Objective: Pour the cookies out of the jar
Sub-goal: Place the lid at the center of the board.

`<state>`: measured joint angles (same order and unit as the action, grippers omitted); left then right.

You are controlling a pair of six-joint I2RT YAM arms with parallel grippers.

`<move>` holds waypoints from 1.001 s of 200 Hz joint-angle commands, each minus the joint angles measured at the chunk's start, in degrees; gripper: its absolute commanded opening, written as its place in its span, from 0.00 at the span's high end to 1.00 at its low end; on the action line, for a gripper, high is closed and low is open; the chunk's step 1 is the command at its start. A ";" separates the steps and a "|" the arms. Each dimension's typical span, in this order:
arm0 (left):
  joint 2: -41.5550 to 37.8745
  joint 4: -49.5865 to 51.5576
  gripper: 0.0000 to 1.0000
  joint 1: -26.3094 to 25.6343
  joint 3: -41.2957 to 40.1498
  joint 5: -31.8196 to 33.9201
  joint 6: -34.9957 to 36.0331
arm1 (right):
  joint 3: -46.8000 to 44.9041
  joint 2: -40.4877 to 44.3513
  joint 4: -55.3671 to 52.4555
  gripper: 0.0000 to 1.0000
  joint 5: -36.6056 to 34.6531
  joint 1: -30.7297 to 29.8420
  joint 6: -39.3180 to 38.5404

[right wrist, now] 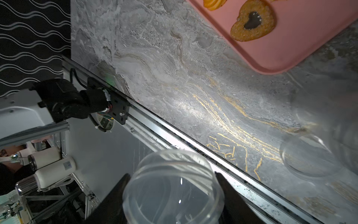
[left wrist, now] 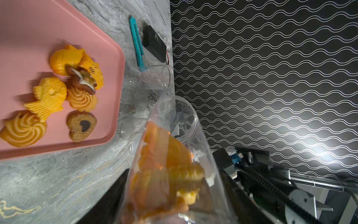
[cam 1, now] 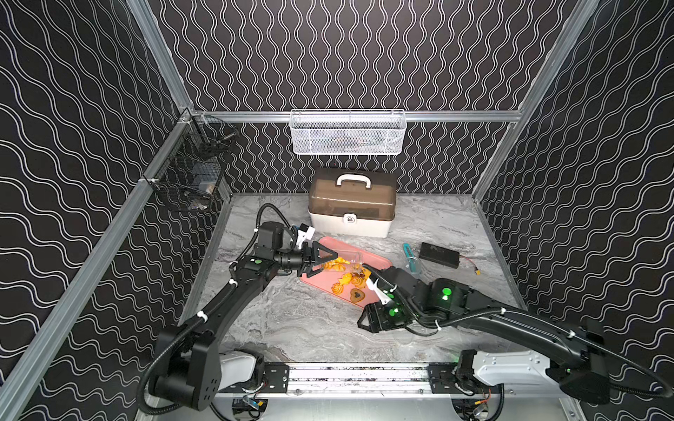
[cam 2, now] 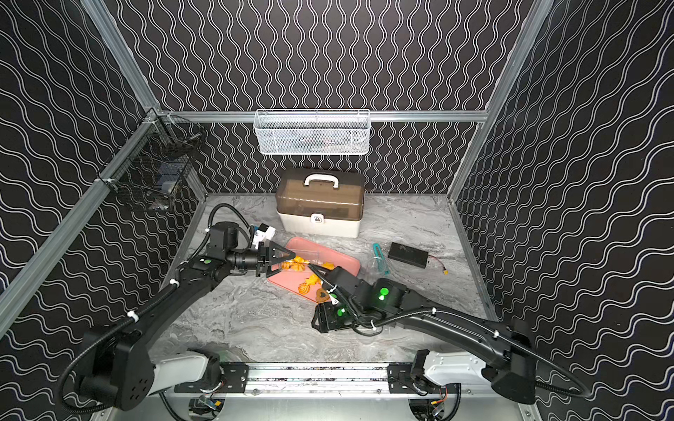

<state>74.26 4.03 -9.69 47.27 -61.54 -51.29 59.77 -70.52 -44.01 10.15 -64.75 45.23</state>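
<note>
Both top views: the left gripper (cam 1: 325, 263) is clamped on the clear jar (cam 1: 346, 261), which is tipped sideways over the pink tray (cam 1: 377, 259). Some cookies (cam 1: 349, 285) lie on the tray.

Left wrist view: orange swirls, fish shapes and a brown heart are on the tray, with more orange ones inside the jar.

Right wrist view: the right gripper (right wrist: 170, 182) pinches a clear lid (right wrist: 172, 201), well above the marble table (right wrist: 174, 77).

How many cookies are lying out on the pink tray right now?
7 on the pink tray: two fish shapes, two swirls, a speckled orange one, an iced brown one, a heart. The pile may hide others; more sit inside the jar.
</note>
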 commanded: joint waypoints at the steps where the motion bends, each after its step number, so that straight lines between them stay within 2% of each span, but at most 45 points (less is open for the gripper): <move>1: 3.49 -6.32 0.33 0.46 -1.16 -1.60 1.00 | -0.86 -3.25 4.51 0.39 -1.24 -1.38 0.50; 31: 9.85 -8.43 0.34 1.49 -2.57 -0.92 3.55 | -2.24 -6.35 6.77 0.39 -1.10 -1.77 -0.12; 64: 14.38 -5.07 0.34 2.31 -1.45 1.34 7.98 | -3.13 -9.89 7.27 0.39 -1.50 -1.70 -0.80; 114: 16.97 5.34 0.34 3.10 2.23 5.16 15.43 | -4.49 -14.62 7.90 0.38 -2.93 -1.71 -0.65; 161: 17.72 15.80 0.34 3.63 6.85 11.28 21.86 | -0.33 -21.15 3.05 0.38 -6.34 -1.74 -2.14; 200: 18.43 20.39 0.34 3.63 9.19 14.15 24.54 | 2.54 -25.13 0.24 0.30 -8.06 -1.91 -3.06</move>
<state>92.20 19.92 -6.24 55.42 -49.47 -30.87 60.71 -93.86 -40.14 4.75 -66.41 42.87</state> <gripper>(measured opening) 0.659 0.666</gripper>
